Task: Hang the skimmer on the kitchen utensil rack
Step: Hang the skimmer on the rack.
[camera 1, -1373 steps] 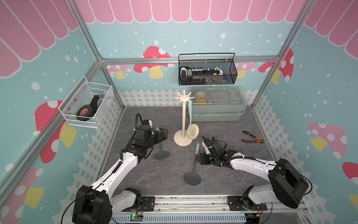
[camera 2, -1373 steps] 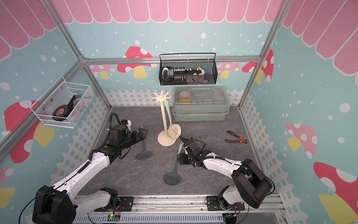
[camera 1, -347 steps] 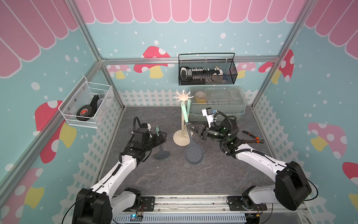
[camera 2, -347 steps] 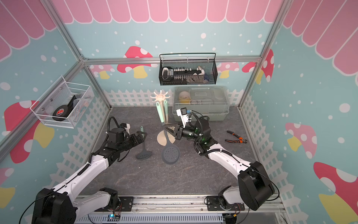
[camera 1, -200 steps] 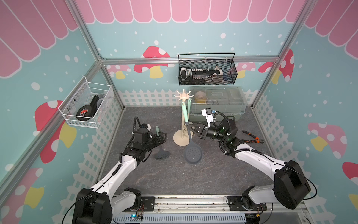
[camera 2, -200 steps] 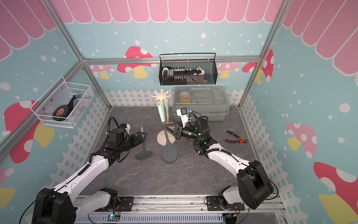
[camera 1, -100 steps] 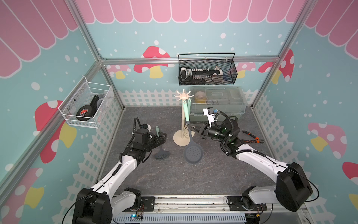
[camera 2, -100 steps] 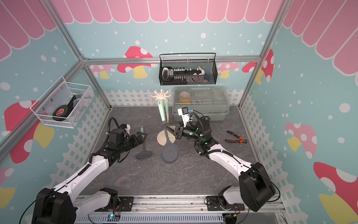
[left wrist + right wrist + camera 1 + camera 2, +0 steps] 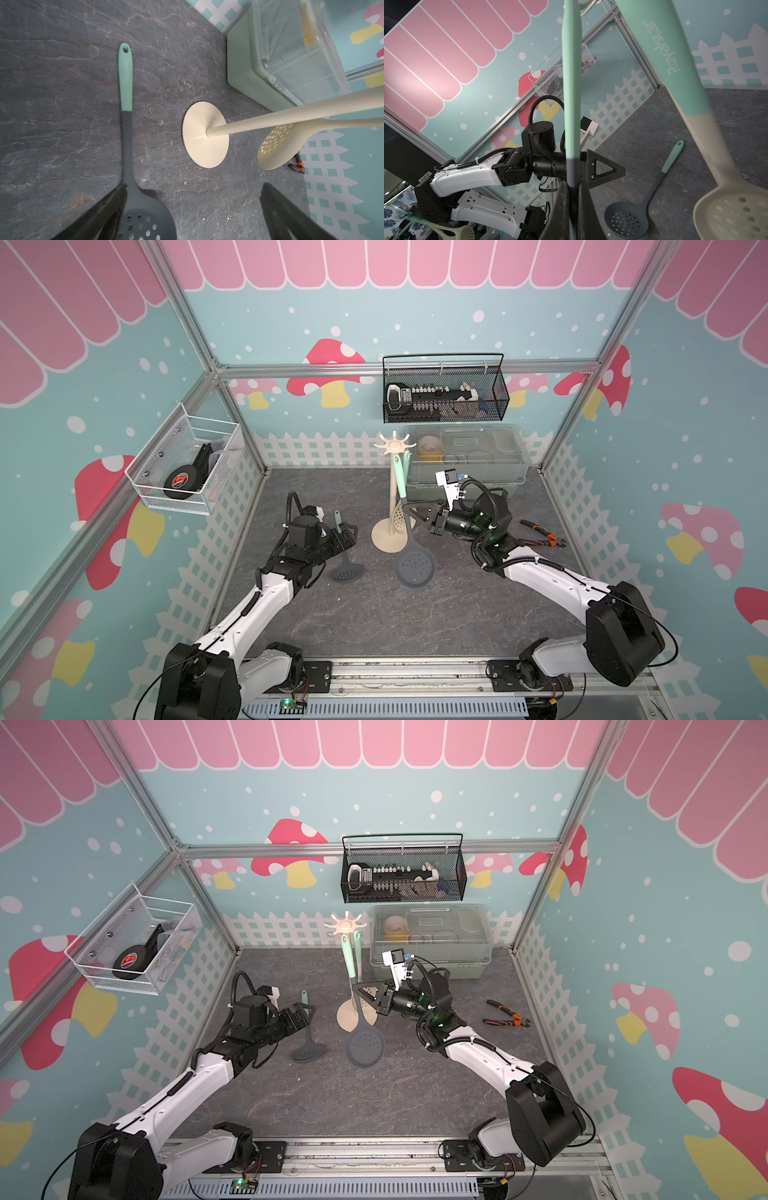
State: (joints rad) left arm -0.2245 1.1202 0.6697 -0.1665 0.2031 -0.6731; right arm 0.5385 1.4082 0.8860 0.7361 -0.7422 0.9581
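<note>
A: Setting?
B: Dark grey, stone-veined tabletop inside a booth of teal walls, painted with mushrooms, a white fence and a pink scalloped border.
A: And the skimmer?
B: Long-handled: mint-green grip, slim dark grey neck, round dark grey head pierced with small holes. Upright and off the table, head lowest, just in front of the kitchen utensil rack. Handle tip up under the rack's cream star of hooks; cannot tell whether hooked on.
A: Held how?
B: Pinched in the right gripper, clamped tight on the neck just below the mint section.
A: Left gripper?
B: Spread wide, holding nothing, low over a second grey skimmer lying flat on the table.
A: Anything on the rack?
B: A cream skimmer, dangling beside the pole.
</note>
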